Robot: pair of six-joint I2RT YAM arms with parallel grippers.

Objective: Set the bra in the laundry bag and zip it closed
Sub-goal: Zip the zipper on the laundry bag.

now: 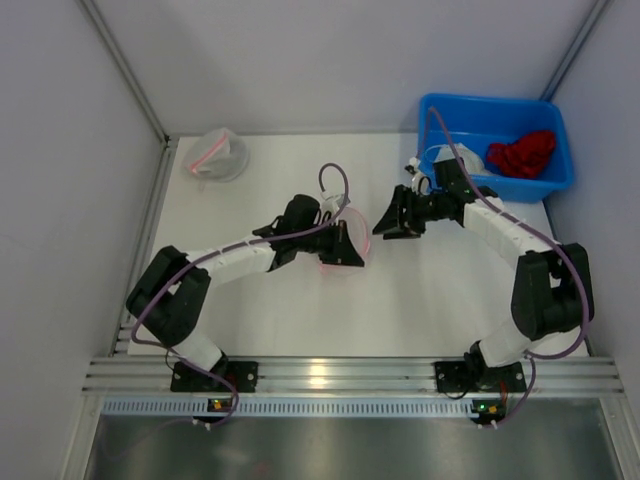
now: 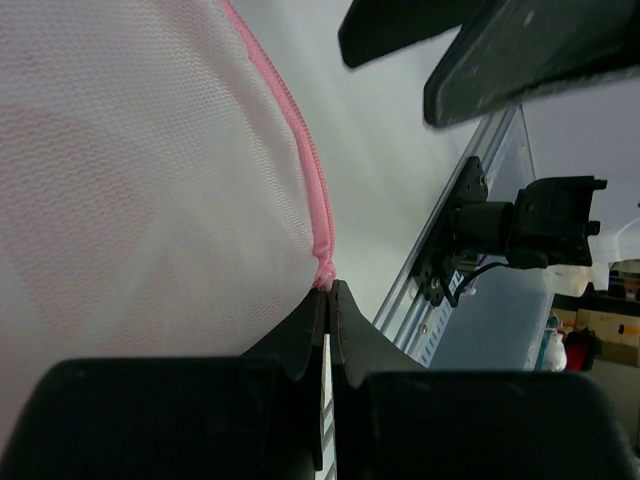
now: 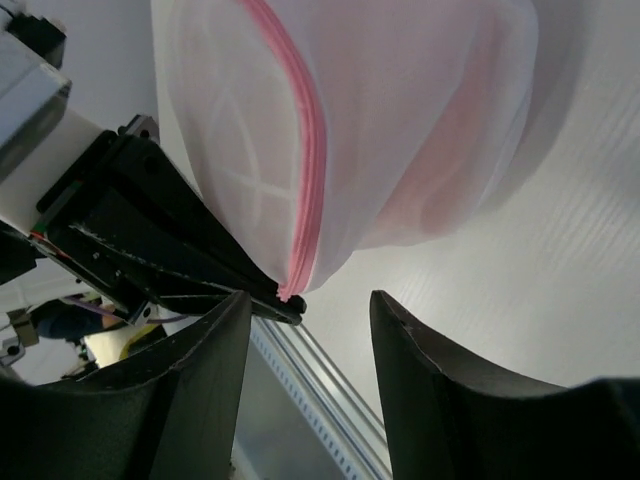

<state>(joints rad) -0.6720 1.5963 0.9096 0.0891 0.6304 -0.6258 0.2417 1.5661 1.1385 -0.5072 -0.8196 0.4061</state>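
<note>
A white mesh laundry bag (image 1: pixel 362 235) at the centre of the desk (image 1: pixel 300 180), gripped by the left pincer (image 1: pixel 350 248); the right pincer (image 1: pixel 385 222) is open.
Left jaws pinch shut on the end of the pink zipper (image 3: pixel 310 150). Right jaws stand moderately apart just beside it, holding nothing. Both arms reach inward, elbows out. A pinkish form inside the mesh is too blurred to identify.
</note>
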